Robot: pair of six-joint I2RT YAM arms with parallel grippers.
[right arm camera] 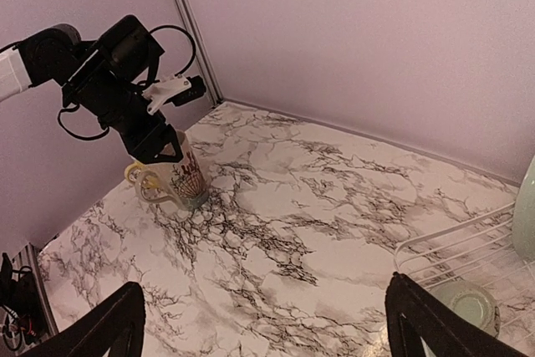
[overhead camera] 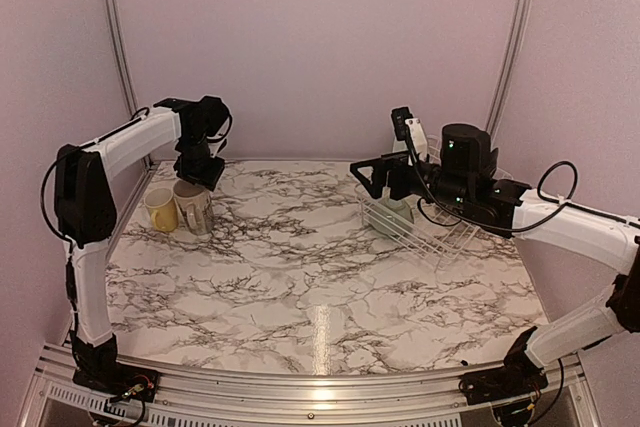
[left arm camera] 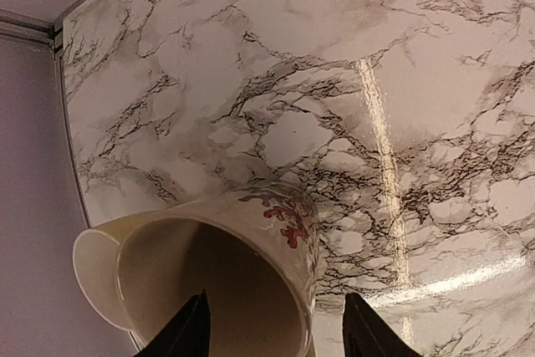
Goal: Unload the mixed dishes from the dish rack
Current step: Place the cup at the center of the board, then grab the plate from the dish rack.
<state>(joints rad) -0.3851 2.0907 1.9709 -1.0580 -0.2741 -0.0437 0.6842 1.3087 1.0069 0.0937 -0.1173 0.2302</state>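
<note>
The cream printed mug (overhead camera: 193,205) stands upright at the far left of the marble table, with a small yellow mug (overhead camera: 160,209) touching its left side. My left gripper (overhead camera: 200,175) hangs right over the cream mug (left arm camera: 251,232). It is open (left arm camera: 276,336): one finger is inside the mug, the other outside, and neither touches the wall. The white wire dish rack (overhead camera: 440,232) sits at the right. It holds a pale-green bowl (right arm camera: 464,303) and a standing pale-green plate (right arm camera: 527,215). My right gripper (overhead camera: 378,179) hovers open (right arm camera: 267,332) at the rack's left end, holding nothing.
Purple walls close the table at the back and on both sides, and the two mugs stand close to the left wall. A metal rail (overhead camera: 300,392) runs along the near edge between the arm bases.
</note>
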